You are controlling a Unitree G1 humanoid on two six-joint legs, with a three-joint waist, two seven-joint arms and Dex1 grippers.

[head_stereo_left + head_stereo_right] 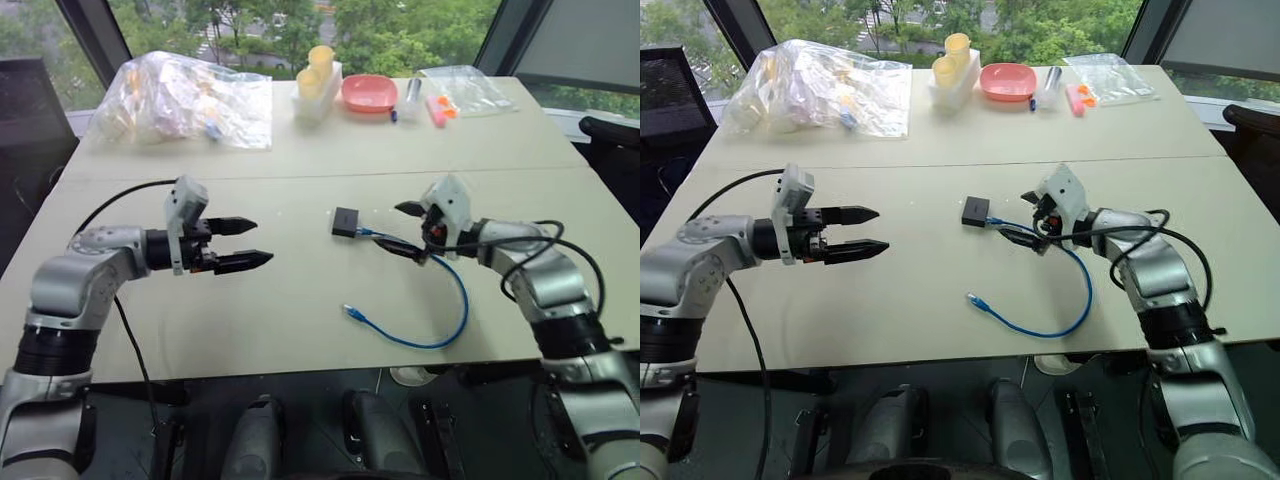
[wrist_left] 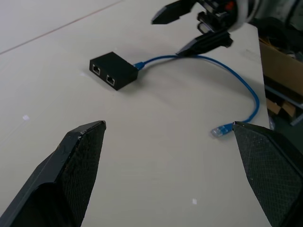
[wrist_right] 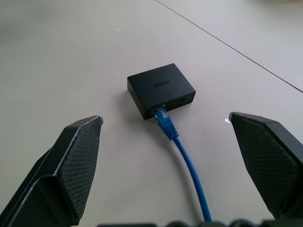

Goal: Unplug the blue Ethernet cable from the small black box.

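Right wrist view: small black box [image 3: 161, 90] bears unreadable embossed lettering; both claws gape, empty.

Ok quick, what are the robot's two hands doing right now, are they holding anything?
Left end effector: open, holding nothing.
Right end effector: open, holding nothing, with the blue cable and black box just in front of it.

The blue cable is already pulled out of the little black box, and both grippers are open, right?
Not quite. The thin blue Ethernet cable is still plugged into the small matte black plastic box, as the right wrist view shows. Both grippers are open.
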